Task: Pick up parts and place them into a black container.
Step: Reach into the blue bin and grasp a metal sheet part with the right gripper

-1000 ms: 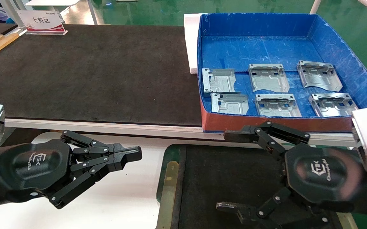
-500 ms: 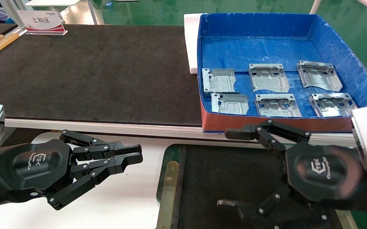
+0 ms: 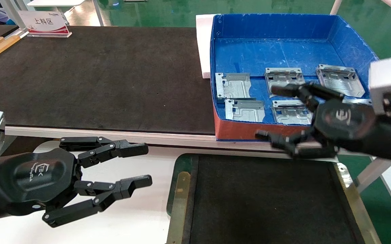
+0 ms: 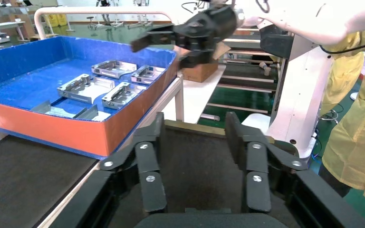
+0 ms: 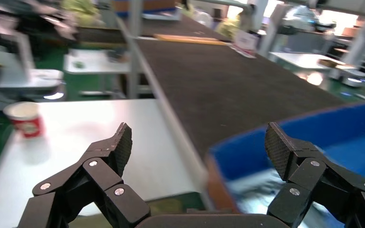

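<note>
Factory bench: six parts lie in the blue box, beyond the empty container. Right gripper hovers over the box's near wall, spread, likely for grasping; left gripper idles beside the container, parted.

My matte black plastic right gripper spreads over dull silver stamped sheet-metal parts in the scuffed blue corrugated-plastic box. The green-rimmed container's black floor looks rough.
</note>
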You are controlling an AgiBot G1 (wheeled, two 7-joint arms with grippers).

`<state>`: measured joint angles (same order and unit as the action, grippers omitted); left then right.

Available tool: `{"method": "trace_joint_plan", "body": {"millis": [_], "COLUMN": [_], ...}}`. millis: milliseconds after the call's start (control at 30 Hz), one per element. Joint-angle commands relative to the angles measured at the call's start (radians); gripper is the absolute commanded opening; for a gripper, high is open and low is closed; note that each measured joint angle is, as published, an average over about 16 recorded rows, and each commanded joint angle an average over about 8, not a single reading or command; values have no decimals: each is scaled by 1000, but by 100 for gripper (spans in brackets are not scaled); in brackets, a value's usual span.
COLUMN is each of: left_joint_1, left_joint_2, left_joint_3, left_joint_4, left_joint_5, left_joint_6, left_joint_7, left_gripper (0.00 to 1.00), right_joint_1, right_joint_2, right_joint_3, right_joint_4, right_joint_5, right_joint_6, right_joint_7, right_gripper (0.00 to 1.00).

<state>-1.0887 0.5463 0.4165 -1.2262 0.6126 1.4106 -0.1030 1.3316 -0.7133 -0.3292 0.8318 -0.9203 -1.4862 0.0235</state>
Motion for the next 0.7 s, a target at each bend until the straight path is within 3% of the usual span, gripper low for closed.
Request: {"method": "trace_joint_plan", "body": {"millis": [33,367,700], "left_joint_1": [0,0,0], "left_joint_2": [0,0,0], "left_joint_3": [0,0,0], "left_joint_4": [0,0,0], "left_joint_5": [0,0,0], "left_joint_6": [0,0,0], "left_joint_7": [0,0,0], "left_gripper": [100,100,100], "right_joint_1": [40,252,369], "right_joint_2": [-17,-115,-189], "right_joint_3": [-9,-57,-61], "right_joint_4": [-73,-429,-654], "right_joint_5": [-32,-159,-192], "right_joint_6": [4,76,213], "right_joint_7": [-29,-159,-243], "right_gripper": [100,100,100]}}
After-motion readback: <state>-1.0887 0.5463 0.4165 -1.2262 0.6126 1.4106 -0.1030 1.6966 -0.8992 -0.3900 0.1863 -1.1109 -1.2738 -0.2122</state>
